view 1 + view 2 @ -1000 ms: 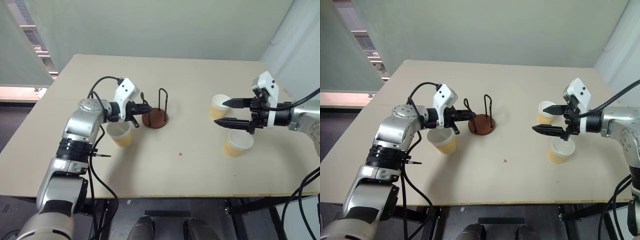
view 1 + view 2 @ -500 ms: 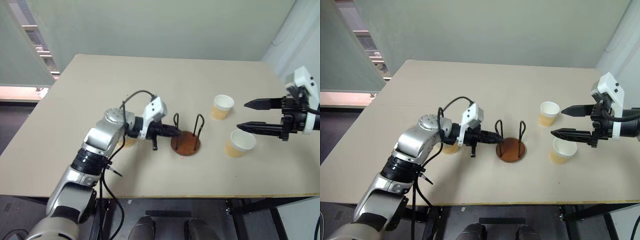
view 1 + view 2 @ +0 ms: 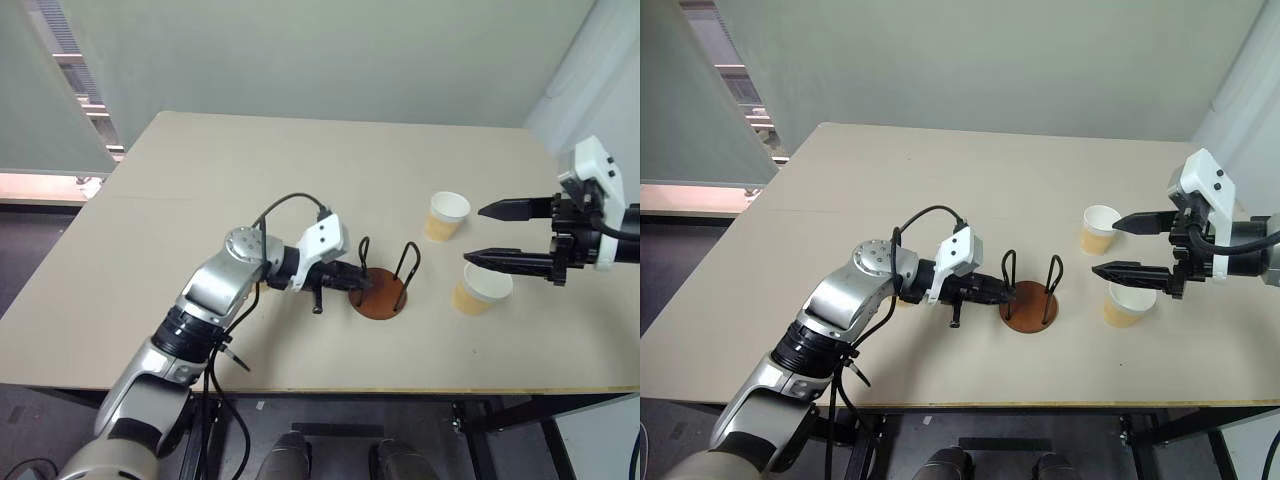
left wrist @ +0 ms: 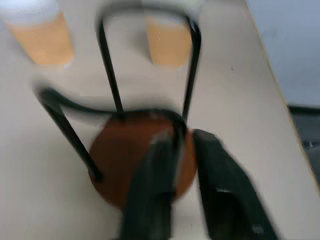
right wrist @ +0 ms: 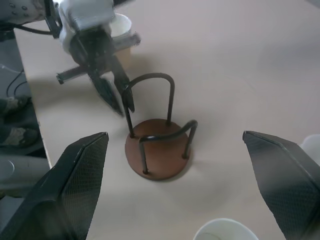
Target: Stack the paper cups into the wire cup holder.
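Spread wide, the right gripper's (image 3: 485, 234) two black fingers hang in the air near the table's (image 3: 200, 180) right edge, one fingertip pointing at the farther paper cup (image 3: 445, 216) and the other just above the rim of the nearer paper cup (image 3: 481, 288); it holds nothing. Both of those cups stand upright, close together but apart, tan outside and white inside.

At the left gripper (image 3: 997, 290), the jaws stand slightly parted around one black wire loop of the wire cup holder (image 3: 1031, 305). In the left wrist view the two fingers (image 4: 155, 190) straddle that wire with a narrow gap between them (whether the pads actually press the wire cannot be told, as the picture is smeared).

That holder is a round reddish-brown disc with two thin wire arches standing upright on it. It sits near the middle of the table's front edge, to the left of the two cups and well apart from them, and holds no cup.

A third paper cup (image 5: 121, 31) stands beyond the left wrist, mostly hidden behind the left forearm in the head views, toward the table's left side.
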Robot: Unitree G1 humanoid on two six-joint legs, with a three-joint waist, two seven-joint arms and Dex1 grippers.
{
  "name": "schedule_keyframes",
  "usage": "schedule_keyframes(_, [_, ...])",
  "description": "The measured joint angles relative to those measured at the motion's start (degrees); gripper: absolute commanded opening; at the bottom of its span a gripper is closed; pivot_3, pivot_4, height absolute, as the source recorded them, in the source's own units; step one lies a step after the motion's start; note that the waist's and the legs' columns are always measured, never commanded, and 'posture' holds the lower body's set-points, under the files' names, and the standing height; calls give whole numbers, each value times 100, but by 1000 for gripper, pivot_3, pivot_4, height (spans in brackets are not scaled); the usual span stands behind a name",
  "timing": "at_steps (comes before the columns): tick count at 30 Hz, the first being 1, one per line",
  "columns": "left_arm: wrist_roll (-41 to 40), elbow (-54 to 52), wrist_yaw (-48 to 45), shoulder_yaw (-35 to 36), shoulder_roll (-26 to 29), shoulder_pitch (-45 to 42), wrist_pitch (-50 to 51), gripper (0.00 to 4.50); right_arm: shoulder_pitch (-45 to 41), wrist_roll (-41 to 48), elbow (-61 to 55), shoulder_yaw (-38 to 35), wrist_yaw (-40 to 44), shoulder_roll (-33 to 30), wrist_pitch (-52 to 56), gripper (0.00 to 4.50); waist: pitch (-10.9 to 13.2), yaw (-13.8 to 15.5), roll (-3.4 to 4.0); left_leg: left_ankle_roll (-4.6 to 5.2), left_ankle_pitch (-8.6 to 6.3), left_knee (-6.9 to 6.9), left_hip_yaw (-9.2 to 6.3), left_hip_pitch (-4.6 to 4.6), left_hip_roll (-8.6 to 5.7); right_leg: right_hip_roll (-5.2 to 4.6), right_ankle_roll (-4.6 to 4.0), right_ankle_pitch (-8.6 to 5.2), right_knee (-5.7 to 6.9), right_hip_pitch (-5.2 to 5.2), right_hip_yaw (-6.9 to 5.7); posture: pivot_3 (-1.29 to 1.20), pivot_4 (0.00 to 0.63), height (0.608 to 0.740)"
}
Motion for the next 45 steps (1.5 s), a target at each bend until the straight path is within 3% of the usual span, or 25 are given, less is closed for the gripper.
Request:
schedule_keyframes(5, [21,-209,-19,120,356,19,0,3497,-357,-364,426,565,115,190,-405,4500,0,0,0,8,-5,-6,-1,-3,0,0,-2,2,-11,-3,-3,0,150,740])
schedule_keyframes(11, [-141,-300,-4,575,608,-19,113,3497,-1178,-1231,1299,1515,475,551,-1200,4500,0,-11,0,14,-9,-8,-2,-7,1,-4,-4,11,-22,-6,-5,0,150,740])
schedule_keyframes(20, [-994,-415,-12,1910,1172,-158,572,3497,-2492,-3527,3795,3053,790,1530,-3192,4500,1,-59,2,16,-10,-33,-5,-11,17,-4,-30,26,-25,-32,-12,0,150,740])
schedule_keyframes(32, [-1272,-790,291,2242,1429,73,857,3497,-3576,-5277,7339,3436,593,2506,-5075,4500,1,-60,2,-38,25,-94,-3,-49,34,-3,-69,31,-23,-99,-23,0,150,740])
schedule_keyframes(35, [-1273,-803,362,2241,1431,74,858,3519,-3615,-5456,7810,3434,584,2698,-5310,3892,1,-68,2,-44,28,-100,-3,-49,38,0,-76,32,-22,-103,-24,0,150,740])
schedule_keyframes(45, [-1133,-818,341,2064,1560,243,655,3519,-3737,-5605,8065,3332,679,2820,-5510,522,2,-65,4,-48,31,-100,-3,-54,38,-2,-84,32,-21,-105,-28,0,150,740])
